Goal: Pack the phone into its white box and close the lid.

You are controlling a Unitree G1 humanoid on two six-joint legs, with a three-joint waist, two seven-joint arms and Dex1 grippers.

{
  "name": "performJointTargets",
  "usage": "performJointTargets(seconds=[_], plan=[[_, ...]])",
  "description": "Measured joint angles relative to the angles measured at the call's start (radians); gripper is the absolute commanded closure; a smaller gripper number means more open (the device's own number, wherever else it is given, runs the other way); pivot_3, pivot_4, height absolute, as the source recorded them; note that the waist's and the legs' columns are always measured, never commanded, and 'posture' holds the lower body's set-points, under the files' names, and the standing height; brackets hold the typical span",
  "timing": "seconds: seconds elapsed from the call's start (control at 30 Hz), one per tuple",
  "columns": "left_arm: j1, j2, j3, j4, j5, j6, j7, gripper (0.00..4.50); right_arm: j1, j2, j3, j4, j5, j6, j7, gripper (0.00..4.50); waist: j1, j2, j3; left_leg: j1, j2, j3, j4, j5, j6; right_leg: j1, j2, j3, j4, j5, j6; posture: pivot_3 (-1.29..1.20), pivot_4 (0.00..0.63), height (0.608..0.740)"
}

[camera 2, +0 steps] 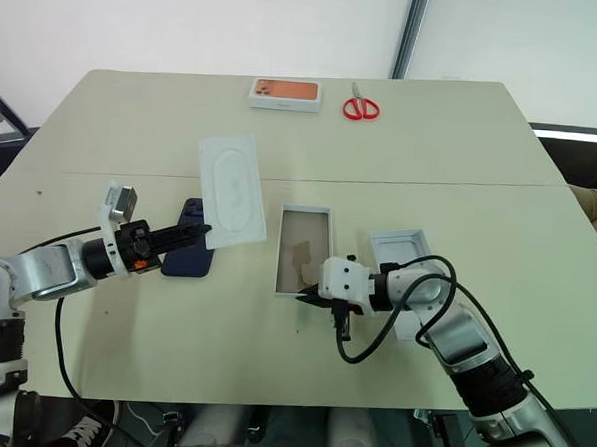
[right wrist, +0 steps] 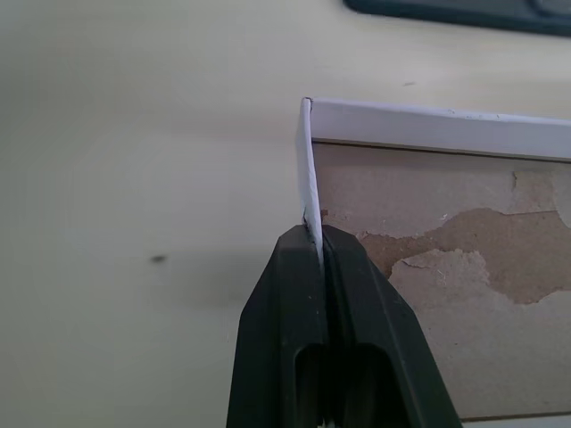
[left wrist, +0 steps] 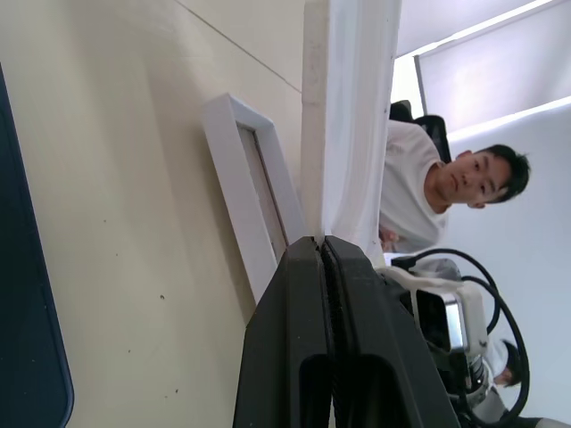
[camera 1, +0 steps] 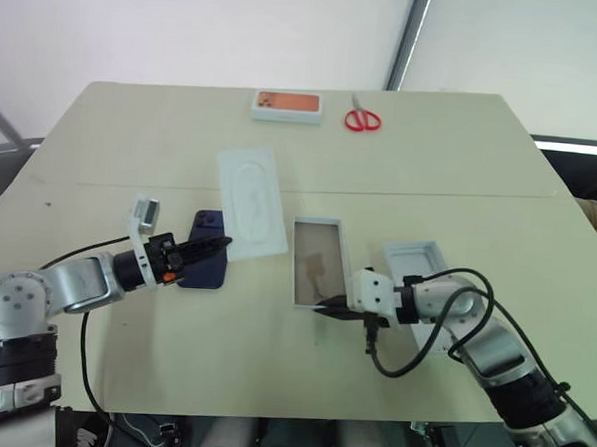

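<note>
The dark navy phone [camera 1: 205, 251] lies back up on the table, left of the white box [camera 1: 317, 262]. The box stands open, showing a brown, torn bottom. My left gripper [camera 1: 222, 243] is shut on the left edge of the white moulded inner tray [camera 1: 250, 201], which has an oval recess and hangs tilted above the table beside the phone. My right gripper [camera 1: 325, 307] is shut on the box's near wall [right wrist: 308, 178] near its middle. The lid [camera 1: 421, 268] lies inside up to the right of the box, partly under my right arm.
A small orange-topped box [camera 1: 287, 105] and red-handled scissors [camera 1: 362, 119] lie at the table's far edge. A person [left wrist: 446, 192] sits at the table's right side. My right arm's black cable [camera 1: 412, 355] loops over the table near the front edge.
</note>
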Motion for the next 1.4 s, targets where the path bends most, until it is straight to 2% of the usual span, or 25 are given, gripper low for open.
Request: performJointTargets(seconds=[0.03,0.13,0.27,0.33,0.47,0.67,0.87,1.07,1.4], plan=[[0.000,0.000,-0.004,0.000,-0.004,-0.001,0.001,4.50,-0.003,0.009,0.003,-0.001,-0.008,0.009,-0.014,4.45,0.000,0.000,0.000,0.000,0.000,0.000,0.000,0.000,0.000,0.000,0.000,0.000,0.000,0.000,0.000,0.00,0.150,0.740],[0.000,-0.001,-0.019,0.000,-0.009,-0.002,0.011,4.50,-0.009,0.030,0.006,-0.001,-0.014,0.047,-0.040,3.51,0.000,0.000,0.000,0.000,0.000,0.000,0.000,0.000,0.000,0.000,0.000,0.000,0.000,0.000,0.000,0.00,0.150,0.740],[0.000,-0.011,-0.026,0.000,-0.020,-0.009,0.032,4.50,-0.019,0.042,0.007,-0.002,-0.006,0.090,-0.045,1.40,0.002,0.000,0.000,0.000,0.000,0.000,0.000,0.000,0.000,0.000,0.000,0.000,0.000,0.000,0.000,0.00,0.150,0.740],[0.000,-0.014,-0.027,0.000,-0.025,-0.010,0.041,4.50,-0.019,0.042,0.007,-0.007,-0.007,0.094,-0.053,0.52,0.002,0.000,0.000,0.000,0.000,0.000,0.000,0.000,0.000,0.000,0.000,0.000,0.000,0.000,0.000,0.00,0.150,0.740],[0.003,-0.035,-0.050,-0.013,-0.037,-0.014,0.060,4.50,-0.019,0.036,-0.032,-0.040,0.040,0.121,-0.053,0.52,0.002,0.000,0.000,0.000,0.000,0.000,0.000,0.000,0.000,0.001,0.000,0.000,0.000,0.000,0.000,0.00,0.150,0.740],[0.030,-0.091,-0.107,-0.058,-0.073,-0.038,0.109,4.50,0.047,-0.063,-0.255,-0.088,0.195,0.108,-0.010,0.52,0.007,0.000,0.000,0.000,-0.001,0.000,0.000,0.000,0.001,0.002,-0.001,0.000,0.000,0.000,0.000,0.00,0.150,0.740],[0.033,-0.142,-0.178,-0.062,-0.074,-0.061,0.145,4.50,0.155,-0.142,-0.385,-0.037,0.232,0.005,0.041,0.52,-0.001,0.000,0.000,0.000,0.000,0.001,0.000,0.000,0.001,0.002,-0.001,0.001,0.000,0.000,0.000,0.00,0.150,0.740],[0.006,-0.212,-0.259,-0.054,-0.059,-0.068,0.160,4.50,0.149,-0.143,-0.401,-0.008,0.228,-0.038,0.011,0.52,0.004,0.000,0.000,0.000,-0.001,0.001,0.001,0.000,0.001,0.003,-0.001,0.000,0.000,0.000,0.000,0.00,0.150,0.740],[-0.020,-0.207,-0.270,-0.009,0.027,-0.063,0.123,4.50,0.149,-0.140,-0.392,-0.009,0.217,-0.057,-0.036,0.52,0.003,0.000,0.000,0.000,-0.001,0.001,0.001,0.000,0.001,0.002,0.000,0.000,0.000,0.000,0.000,0.00,0.150,0.740]])
